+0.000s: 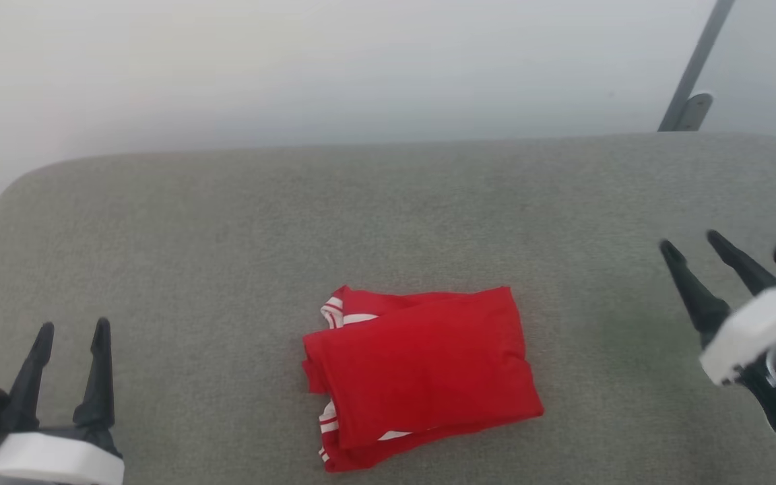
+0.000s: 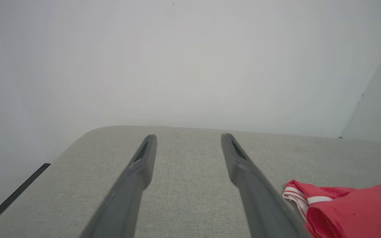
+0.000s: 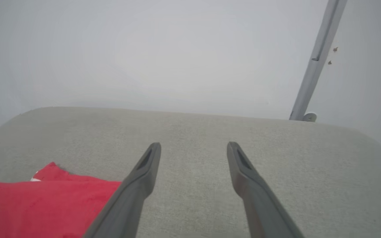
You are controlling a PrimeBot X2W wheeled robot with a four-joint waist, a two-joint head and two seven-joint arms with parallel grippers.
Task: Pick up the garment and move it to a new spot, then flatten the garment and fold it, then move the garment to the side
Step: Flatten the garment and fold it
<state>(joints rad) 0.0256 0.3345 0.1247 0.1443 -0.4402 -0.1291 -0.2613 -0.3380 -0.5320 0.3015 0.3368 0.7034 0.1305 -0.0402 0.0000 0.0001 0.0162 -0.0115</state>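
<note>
Shows the garment [image 1: 422, 377] folded into a compact red packet on the grey fabric-covered bench [image 1: 226, 236], near the front edge and about midway between the two arms. Lies plain red side up, print hidden. Shows red-and-white striped trim and slivers of white at its left end, at the upper and lower corners. Touches neither arm.

At lower left of the head view, places the left end effector [image 1: 73, 329] well apart from the garment, dark fingers spread, pointing away from the robot, gripping nothing. In the left wrist view, shows the left end effector [image 2: 188, 137] spread over bare bench, with the garment [image 2: 352, 211] off to the lower right, striped trim nearest.

At right of the head view, places the right end effector [image 1: 691, 242] well apart from the garment too, fingers spread, tilted up and leftward, empty. In the right wrist view, shows the right end effector [image 3: 193, 145] spread over bare bench, garment [image 3: 38, 208] at lower left, partly behind one finger.

Behind the bench, shows a pale wall [image 1: 294, 67] and a slanted grey pole [image 1: 698, 60] at far right.
</note>
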